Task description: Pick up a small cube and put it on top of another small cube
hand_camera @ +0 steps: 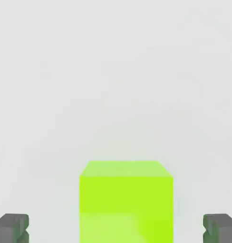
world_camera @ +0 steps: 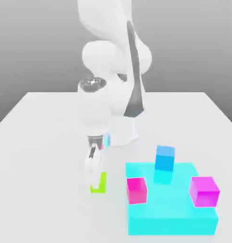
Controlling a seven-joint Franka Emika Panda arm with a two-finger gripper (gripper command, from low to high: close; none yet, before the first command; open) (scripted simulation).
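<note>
The end effector [world_camera: 94,167] hangs with fingers spread wide either side of the green cube [world_camera: 99,183], apparently lining up a grab.

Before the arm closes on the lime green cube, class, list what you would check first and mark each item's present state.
1. Pincer open: ok.
2. Small lime green cube between the pincer's fingers: ok.
3. Gap on both sides of that cube: ok.
4. Cube resting on the white table, not lifted: ok.
5. Fingers low enough for a firm grip: cannot tell.
6. Small pink cube on the cyan slab free on top: ok.
</note>
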